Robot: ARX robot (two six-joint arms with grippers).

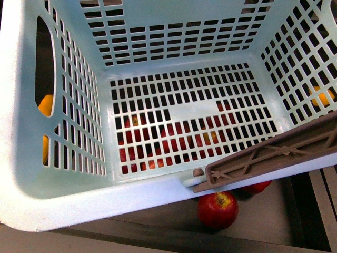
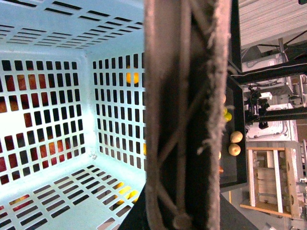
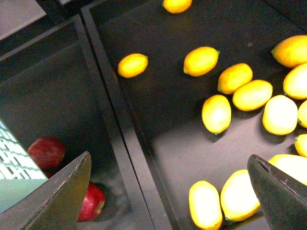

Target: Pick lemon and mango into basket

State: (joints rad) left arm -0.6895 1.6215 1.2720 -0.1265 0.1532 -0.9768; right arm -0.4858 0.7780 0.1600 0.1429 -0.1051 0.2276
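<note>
Plainly the basket (image 1: 31, 174) holds no fruit yet; red apples (image 1: 217, 209) lie under its slotted floor. The right claw (image 3: 169, 158) hangs wide open and empty over a black tray (image 3: 158, 120) of loose yellow fruit. The lemon (image 3: 133, 65), I judge, is the small plump one lying apart; the mango (image 3: 206, 204) is a longer one near the claw. Both look smooth, firm and apt to roll, so close across the short middle, gently on the mango. The left claw is in view.
</note>
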